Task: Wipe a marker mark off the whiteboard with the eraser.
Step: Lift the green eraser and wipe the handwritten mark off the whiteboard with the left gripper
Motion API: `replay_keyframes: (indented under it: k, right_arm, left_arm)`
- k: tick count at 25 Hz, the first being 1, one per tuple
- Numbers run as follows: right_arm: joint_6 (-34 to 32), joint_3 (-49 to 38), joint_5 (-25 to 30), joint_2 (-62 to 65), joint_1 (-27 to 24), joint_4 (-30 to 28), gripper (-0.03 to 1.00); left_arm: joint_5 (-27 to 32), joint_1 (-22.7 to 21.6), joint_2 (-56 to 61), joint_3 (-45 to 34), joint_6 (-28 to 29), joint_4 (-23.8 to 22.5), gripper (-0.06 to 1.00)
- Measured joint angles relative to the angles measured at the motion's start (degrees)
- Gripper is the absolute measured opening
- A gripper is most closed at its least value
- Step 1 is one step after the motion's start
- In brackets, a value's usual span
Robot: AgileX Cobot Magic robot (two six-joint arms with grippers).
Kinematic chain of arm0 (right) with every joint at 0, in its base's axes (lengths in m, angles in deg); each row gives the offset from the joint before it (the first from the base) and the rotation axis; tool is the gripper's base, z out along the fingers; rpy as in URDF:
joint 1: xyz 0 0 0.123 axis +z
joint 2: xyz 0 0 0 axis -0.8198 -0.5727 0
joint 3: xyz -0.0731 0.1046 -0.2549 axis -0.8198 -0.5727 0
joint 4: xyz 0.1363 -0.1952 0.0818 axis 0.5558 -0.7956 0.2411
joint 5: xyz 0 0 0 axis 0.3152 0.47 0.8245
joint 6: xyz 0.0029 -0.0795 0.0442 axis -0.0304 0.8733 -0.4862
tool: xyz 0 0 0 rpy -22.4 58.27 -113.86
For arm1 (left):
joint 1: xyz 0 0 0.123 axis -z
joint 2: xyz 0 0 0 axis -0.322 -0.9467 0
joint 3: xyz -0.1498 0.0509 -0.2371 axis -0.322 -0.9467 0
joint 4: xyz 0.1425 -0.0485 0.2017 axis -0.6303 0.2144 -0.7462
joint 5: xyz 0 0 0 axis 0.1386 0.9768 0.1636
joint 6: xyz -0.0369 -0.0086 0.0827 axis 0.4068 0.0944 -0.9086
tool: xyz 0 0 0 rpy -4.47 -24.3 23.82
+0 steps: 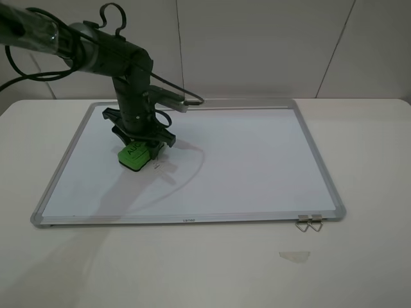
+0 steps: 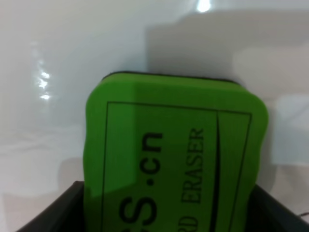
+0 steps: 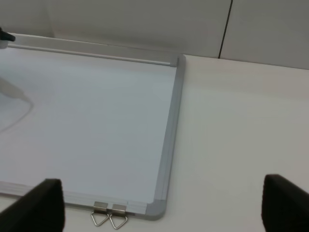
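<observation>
The whiteboard (image 1: 257, 160) lies flat on the table, its silver frame showing all round. On its left part my left gripper (image 1: 139, 149) points down, shut on the green eraser (image 1: 133, 158), which rests on or just above the board. The marker mark (image 1: 159, 167), a tiny dark squiggle, sits just right of the eraser's near corner. In the left wrist view the eraser (image 2: 176, 154) fills the frame between two black fingers (image 2: 48, 212). My right gripper (image 3: 162, 205) is open and holds nothing, held up short of the whiteboard, facing its right part; it is out of the high view.
Two metal clips (image 1: 309, 224) hang off the board's near right edge, also seen from the right wrist as clips (image 3: 109, 216). A small pale scrap (image 1: 294, 255) lies on the white table in front of the board. A black cable loops behind the left arm.
</observation>
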Motion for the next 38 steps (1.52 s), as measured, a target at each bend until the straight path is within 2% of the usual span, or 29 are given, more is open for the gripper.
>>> replay_keyframes:
  k: [6,11,17,27,33,38]
  right_arm:
    - [0.00,0.00,0.00,0.00,0.00,0.00,0.82]
    - [0.00,0.00,0.00,0.00,0.00,0.00,0.82]
    - [0.00,0.00,0.00,0.00,0.00,0.00,0.82]
    - [0.00,0.00,0.00,0.00,0.00,0.00,0.82]
    - [0.00,0.00,0.00,0.00,0.00,0.00,0.82]
    - [0.00,0.00,0.00,0.00,0.00,0.00,0.82]
  left_arm:
    - [0.41,-1.93,0.00,0.00,-0.67,1.90,0.60]
    - [-0.73,-1.61,-0.30,0.00,-3.96,9.85,0.60]
    - [0.71,0.94,-2.16,0.93,-9.17,13.96,0.60]
    - [-0.68,9.54,-2.96,1.63,-10.61,15.01,0.60]
    - [-0.85,8.43,-2.96,1.70,-10.61,16.38,0.60]
    - [-1.91,4.37,-2.96,1.70,-10.61,14.94,0.60]
